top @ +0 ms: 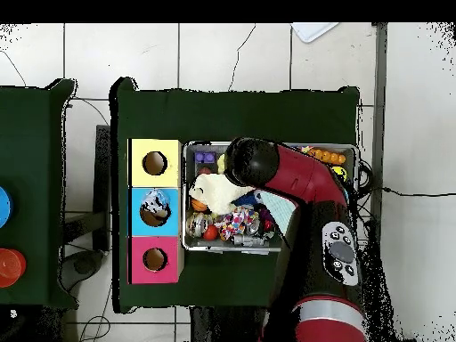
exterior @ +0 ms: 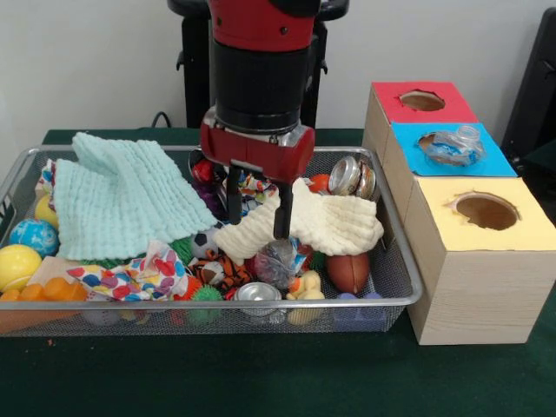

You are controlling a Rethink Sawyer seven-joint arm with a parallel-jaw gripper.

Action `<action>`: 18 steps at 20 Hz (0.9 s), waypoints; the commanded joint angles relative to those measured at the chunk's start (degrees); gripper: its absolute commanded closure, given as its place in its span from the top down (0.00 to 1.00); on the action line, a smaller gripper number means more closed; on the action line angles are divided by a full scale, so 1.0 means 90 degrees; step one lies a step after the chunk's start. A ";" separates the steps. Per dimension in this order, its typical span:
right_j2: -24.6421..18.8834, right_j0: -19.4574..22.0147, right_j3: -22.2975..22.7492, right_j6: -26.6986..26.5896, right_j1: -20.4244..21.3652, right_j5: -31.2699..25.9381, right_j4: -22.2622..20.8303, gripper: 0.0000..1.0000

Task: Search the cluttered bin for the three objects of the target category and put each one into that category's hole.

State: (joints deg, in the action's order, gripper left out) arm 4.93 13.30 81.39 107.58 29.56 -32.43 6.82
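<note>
1. The tabletop (exterior: 261, 382) is covered in dark green and carries the bin (exterior: 408, 287) and a row of pale wooden boxes to one side.
2. The bin is crowded: a mint waffle cloth (exterior: 122, 200), a cream cloth (exterior: 334, 221), a patterned cloth (exterior: 130, 276), balls, a small football (exterior: 349, 271) and dented silver cans (exterior: 350, 175).
3. The gripper (exterior: 259, 217) hangs over the middle of the bin, its two dark fingers parted with nothing between them, tips just at the edge of the cream cloth.
4. The hole (exterior: 430, 139) with the blue surround sits in the middle box; a crushed bottle (exterior: 456, 146) lies across it, seemingly resting on top and not dropped through.
5. A crinkled clear shape (exterior: 278, 261) below the fingers may be another bottle; I cannot be sure.
6. Risks, as I judge them: the fingers could snag the cream cloth and lift it instead; a crushed bottle could slip from a narrow pinch; the bottle lodged on the hole could block the next one.
7. No brand or writing is readable on the labels or cans.
</note>
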 commanded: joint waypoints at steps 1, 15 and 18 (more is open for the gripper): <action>-0.1177 0.0335 0.0925 -0.0692 -0.0323 -0.0120 -0.0511 1.00; -0.1730 0.0840 0.0827 -0.0935 -0.0702 0.0558 -0.1971 1.00; -0.1761 0.0896 0.0719 -0.0733 -0.0858 0.0654 -0.2170 1.00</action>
State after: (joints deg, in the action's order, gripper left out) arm -5.48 19.35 86.07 107.58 26.71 -31.30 -6.94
